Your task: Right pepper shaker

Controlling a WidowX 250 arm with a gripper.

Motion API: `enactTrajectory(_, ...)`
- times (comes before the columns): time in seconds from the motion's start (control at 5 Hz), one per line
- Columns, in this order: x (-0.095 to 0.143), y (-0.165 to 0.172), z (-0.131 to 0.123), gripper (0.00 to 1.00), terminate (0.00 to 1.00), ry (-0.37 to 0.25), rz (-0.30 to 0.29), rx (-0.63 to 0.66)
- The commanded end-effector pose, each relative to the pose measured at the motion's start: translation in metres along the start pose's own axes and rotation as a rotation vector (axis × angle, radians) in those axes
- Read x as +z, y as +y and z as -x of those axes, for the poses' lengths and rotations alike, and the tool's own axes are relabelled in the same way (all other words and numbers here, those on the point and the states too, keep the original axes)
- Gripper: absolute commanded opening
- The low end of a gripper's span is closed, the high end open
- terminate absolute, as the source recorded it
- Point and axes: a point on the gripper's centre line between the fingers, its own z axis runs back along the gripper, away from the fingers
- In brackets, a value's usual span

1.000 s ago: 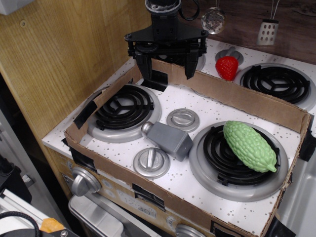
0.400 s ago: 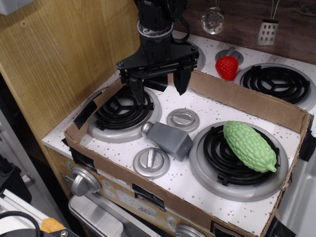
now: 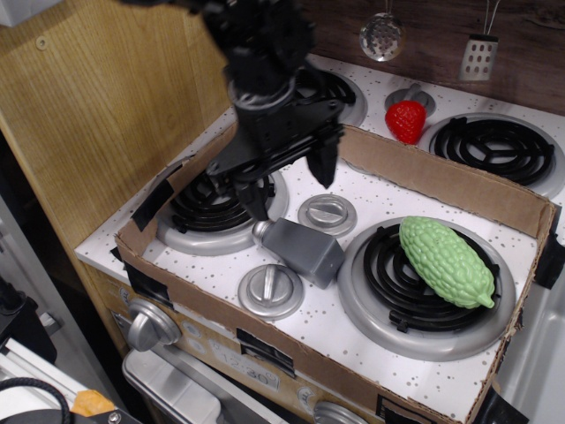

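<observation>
The grey pepper shaker [image 3: 303, 250] lies on its side on the white stovetop between the two front burners, its silver knob cap [image 3: 262, 230] pointing left. My black gripper [image 3: 291, 187] hangs open just above and behind it. One finger [image 3: 256, 200] comes down close to the cap end. The other finger [image 3: 323, 164] is over the upper round stove knob [image 3: 327, 214]. Neither finger touches the shaker.
A cardboard wall [image 3: 441, 181] rings the front stovetop. A green bumpy gourd [image 3: 446, 261] lies on the right front burner [image 3: 424, 287]. A second stove knob [image 3: 270, 291] sits in front of the shaker. A red strawberry [image 3: 405, 121] is behind the wall. The left burner [image 3: 212, 208] is under my arm.
My gripper has come down and forward from above the back cardboard wall to just over the shaker's cap end, staying open. The shaker has not moved.
</observation>
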Motion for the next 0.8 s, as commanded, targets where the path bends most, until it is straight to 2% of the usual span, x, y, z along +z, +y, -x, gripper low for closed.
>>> enactTrajectory(0.0,0.0,-0.001,-0.002,1.0,0.0,-0.02,0.086,0.096)
enactTrajectory(0.2,-0.009,0.002,0.001,1.0,0.0,0.047,0.069,0.172)
enactTrajectory(0.4,-0.015,0.006,0.004,1.0,0.0,0.064,0.063,0.223)
enactTrajectory(0.6,-0.019,0.011,0.008,1.0,0.0,0.048,0.052,0.283)
